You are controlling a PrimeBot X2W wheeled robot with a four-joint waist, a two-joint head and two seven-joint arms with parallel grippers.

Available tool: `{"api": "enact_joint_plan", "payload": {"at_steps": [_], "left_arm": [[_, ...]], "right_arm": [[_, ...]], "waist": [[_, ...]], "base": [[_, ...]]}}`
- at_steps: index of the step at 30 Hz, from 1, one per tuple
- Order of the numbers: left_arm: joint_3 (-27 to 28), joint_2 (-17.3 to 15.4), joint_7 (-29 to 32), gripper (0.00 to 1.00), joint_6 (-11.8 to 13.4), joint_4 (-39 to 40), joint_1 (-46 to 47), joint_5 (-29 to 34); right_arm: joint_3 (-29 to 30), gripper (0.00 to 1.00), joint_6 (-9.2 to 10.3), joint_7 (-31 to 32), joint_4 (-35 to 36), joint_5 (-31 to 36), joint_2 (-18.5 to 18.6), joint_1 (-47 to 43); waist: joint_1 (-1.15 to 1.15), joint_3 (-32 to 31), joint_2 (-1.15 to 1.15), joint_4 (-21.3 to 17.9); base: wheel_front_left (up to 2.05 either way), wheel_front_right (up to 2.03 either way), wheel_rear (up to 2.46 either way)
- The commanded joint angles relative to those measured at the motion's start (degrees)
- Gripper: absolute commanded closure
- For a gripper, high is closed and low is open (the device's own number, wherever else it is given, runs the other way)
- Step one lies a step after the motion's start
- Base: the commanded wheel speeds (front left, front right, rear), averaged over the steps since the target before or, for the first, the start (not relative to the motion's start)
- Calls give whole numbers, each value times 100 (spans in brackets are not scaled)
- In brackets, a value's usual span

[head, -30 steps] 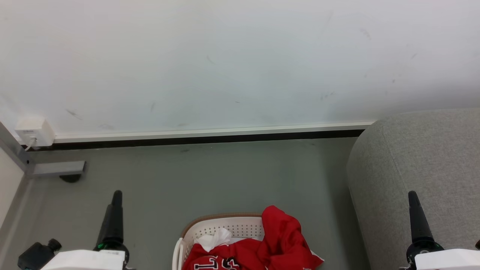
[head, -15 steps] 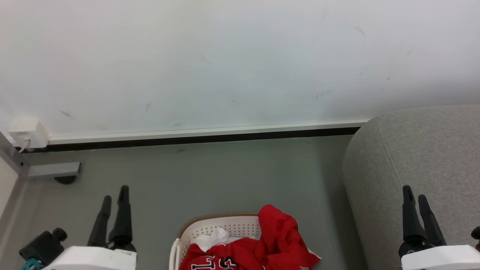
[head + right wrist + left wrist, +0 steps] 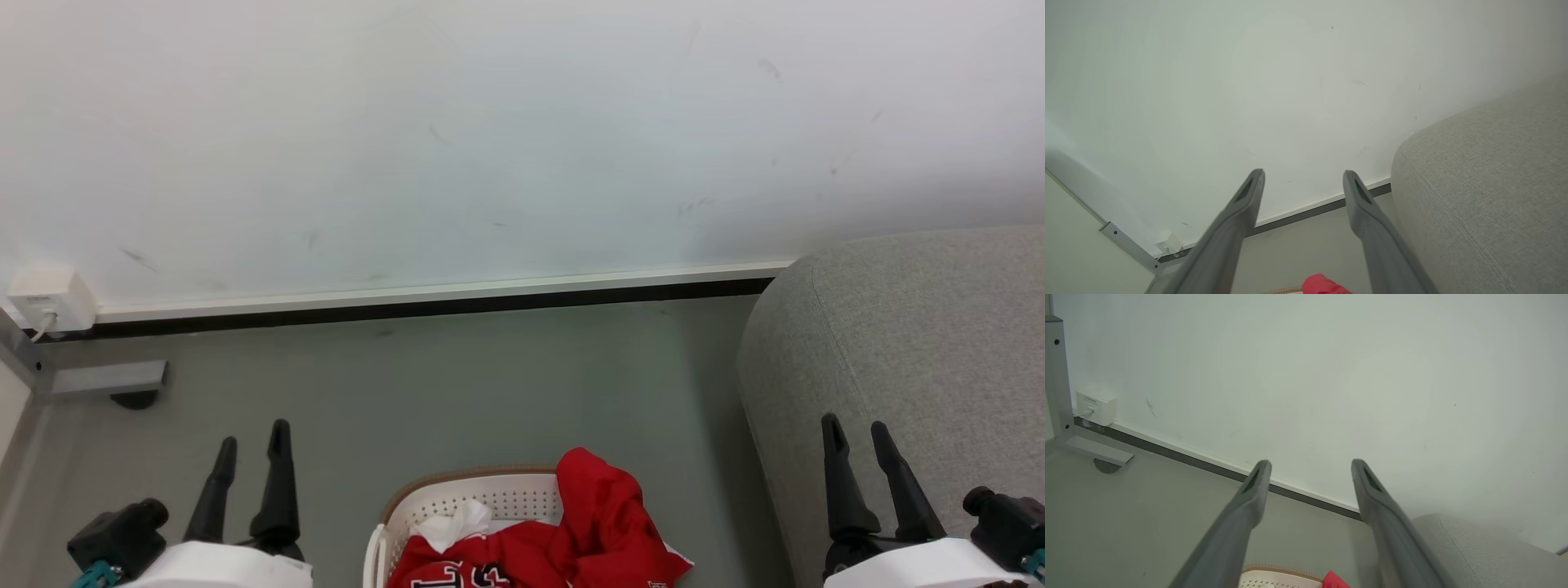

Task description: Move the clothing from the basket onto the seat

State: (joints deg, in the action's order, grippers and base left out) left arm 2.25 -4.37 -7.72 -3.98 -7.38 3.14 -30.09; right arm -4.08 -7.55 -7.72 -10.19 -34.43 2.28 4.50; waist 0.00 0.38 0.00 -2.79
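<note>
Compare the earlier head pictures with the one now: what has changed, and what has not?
Both wrists turned: the left tool and right tool, seen edge-on before, now show two spread fingers each, holding nothing. The view itself shifted slightly. The red jerseys stay heaped in the basket beside the sofa.

A pale skirting board (image 3: 408, 290) with a dark strip beneath it runs across the room. Above it rises a plain whitish wall (image 3: 490, 122), evenly lit and flecked with faint scuffs. Below it lies a smooth grey-green floor (image 3: 457, 384). At its left end sits a small white socket box (image 3: 45, 294), and just below that end a grey metal frame foot (image 3: 102, 378) rests on the floor.
</note>
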Motion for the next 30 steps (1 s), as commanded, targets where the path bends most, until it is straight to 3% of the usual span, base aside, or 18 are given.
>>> {"api": "enact_joint_plan", "payload": {"at_steps": [1,30], "left_arm": [[-19,-79,-59,0,35,29,8,196],[-134,-106,-458,0,51,39,14,1666]], "right_arm": [[-48,0,6,-64,11,208,58,88],[-336,0,9,-458,-182,1709,71,177]], "waist": [[0,-3,0,-3],[0,-55,0,-72]], "base": [[0,0,0],[0,0,0]]}}
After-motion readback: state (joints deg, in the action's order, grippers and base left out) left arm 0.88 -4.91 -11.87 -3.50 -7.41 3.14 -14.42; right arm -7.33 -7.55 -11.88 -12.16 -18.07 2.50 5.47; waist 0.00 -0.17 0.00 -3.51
